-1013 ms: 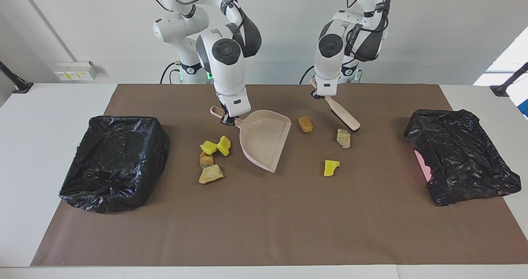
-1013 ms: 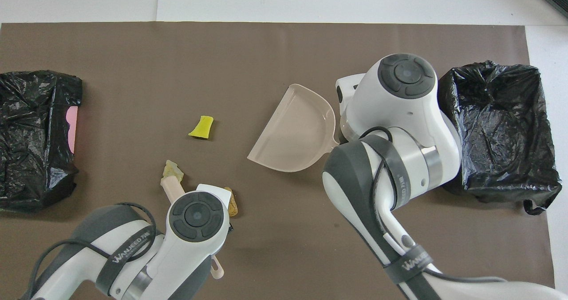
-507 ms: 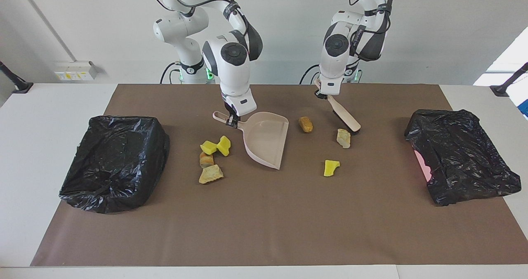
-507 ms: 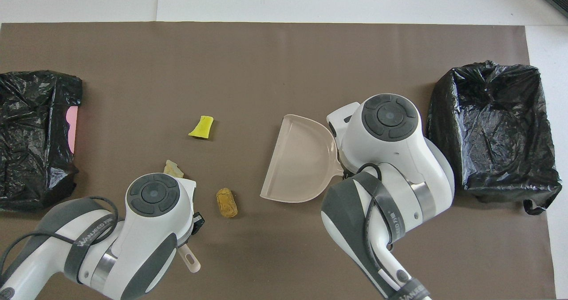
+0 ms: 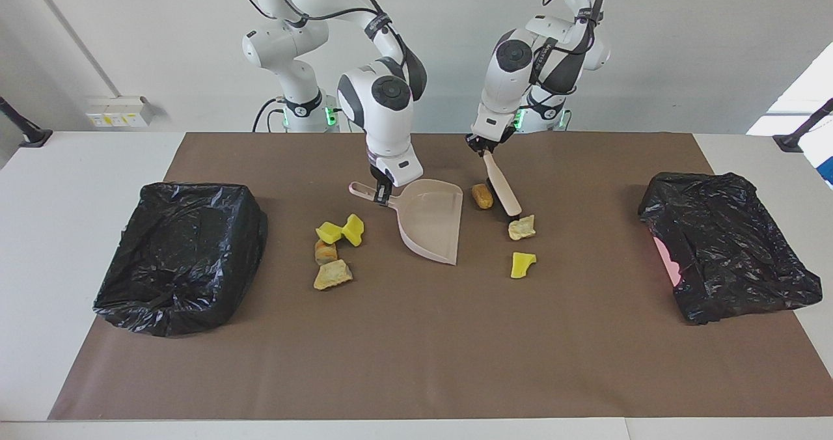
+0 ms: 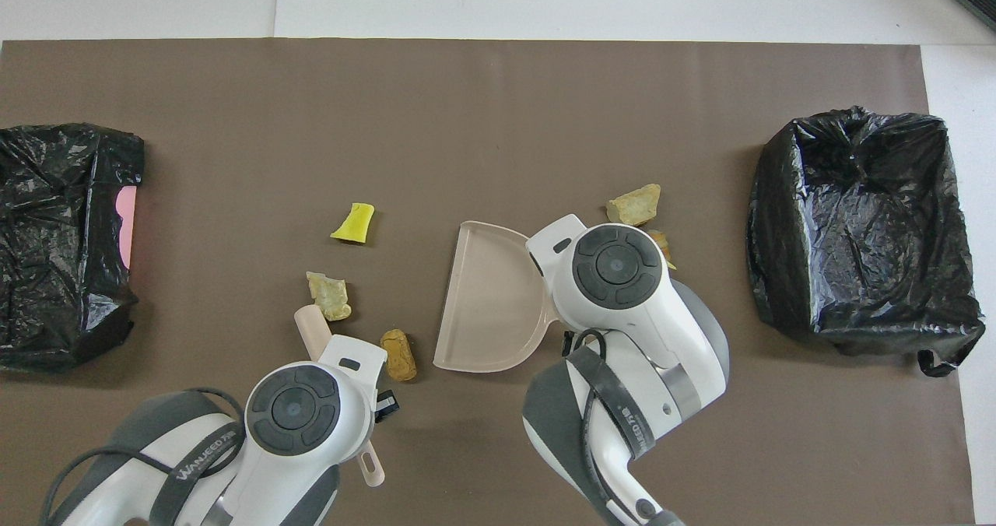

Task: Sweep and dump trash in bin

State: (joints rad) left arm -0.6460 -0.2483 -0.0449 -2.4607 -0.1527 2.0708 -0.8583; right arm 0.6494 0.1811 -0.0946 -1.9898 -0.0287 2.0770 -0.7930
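Brown paper covers your table (image 5: 39,245), and all the work sits on it. Your right gripper (image 5: 383,194) pinches the handle of the pale pink dustpan (image 5: 433,222), fingers pressed onto it; the pan spreads out below those fingers, its open mouth turned toward the left arm's end. Your left gripper (image 5: 482,146) has its fingers clamped on the handle of the brush (image 5: 502,184), which slants down from them so its pale head meets the paper.

You have 7 pieces of trash in sight. Just beside the brush head lies a pale tan lump (image 5: 522,228), touching it or nearly so. A brown bread-like lump (image 5: 481,196) rests close alongside the brush shaft, between it and the dustpan. A yellow sponge piece (image 5: 522,264) lies alone, farther from the robots than the tan lump. Off the right gripper's fingers, toward the right arm's end, sit 2 yellow sponge pieces (image 5: 341,230) touching each other, with a small orange-tan lump (image 5: 325,252) and a larger tan lump (image 5: 332,275) farther out.

You have 2 bins lined with black bags: one bin (image 5: 182,254) at the right arm's end, the other bin (image 5: 729,245) at the left arm's end, showing a pink patch on its side.
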